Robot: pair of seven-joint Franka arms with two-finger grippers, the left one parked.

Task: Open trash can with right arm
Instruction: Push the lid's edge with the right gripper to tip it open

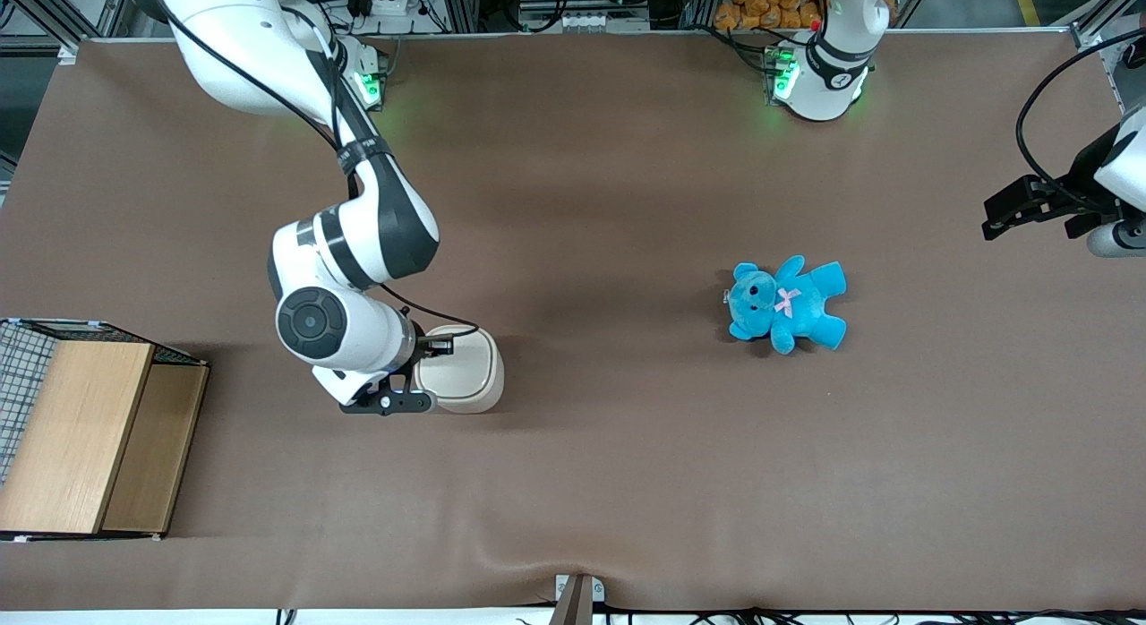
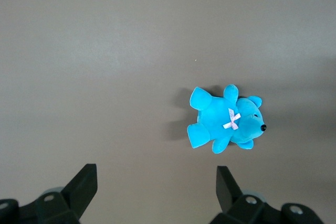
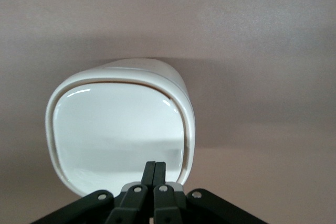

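So the trash can [image 1: 466,372] is sitting on the brown table [image 1: 627,482] right under the tool [image 3: 155,167], lid looking flat and down. The tool's fingers are pressed together with no gap, tips resting at the lid's edge, though actual contact is hard to call. The right arm [image 1: 349,258] is bending down over it. A blue teddy bear [image 1: 786,304] is lying well off toward the parked arm's end, and a wooden box [image 1: 81,437] is sitting at the working arm's end.

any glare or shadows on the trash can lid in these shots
Right wrist view: bright glare streaks along the lid edge of the trash can, a soft shadow on the table beside it, and the gripper shut at the lid's rim. Front view: the arm overhangs part of the can.
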